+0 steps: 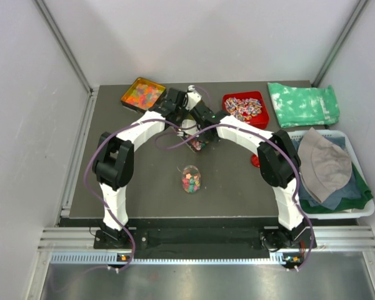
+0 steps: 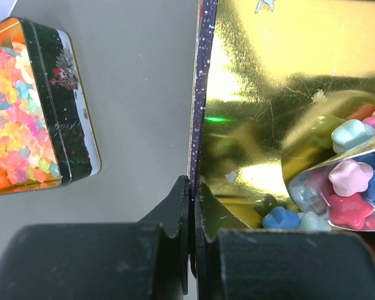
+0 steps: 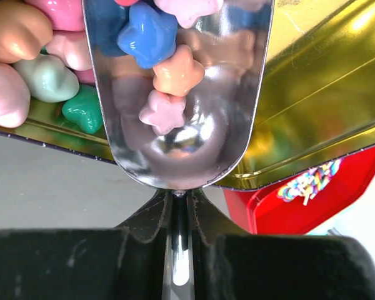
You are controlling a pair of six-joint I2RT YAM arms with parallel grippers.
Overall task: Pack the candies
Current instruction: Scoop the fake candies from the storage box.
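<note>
The candies are small glossy star-shaped sweets in pink, blue, green and orange. Many lie in a gold-lined tin with a dark outer wall. My left gripper is shut on that wall at the rim. My right gripper is shut on the handle of a shiny metal scoop, which sits inside the tin with several candies in its bowl. More candies lie loose beside the scoop. A glass jar with candies in it stands nearer the arm bases, apart from both grippers.
An orange tin of bright gummy sweets sits at the back left. A red tray of striped wrapped sweets is at the back right. A green cloth and a white basket holding a grey hat lie to the right.
</note>
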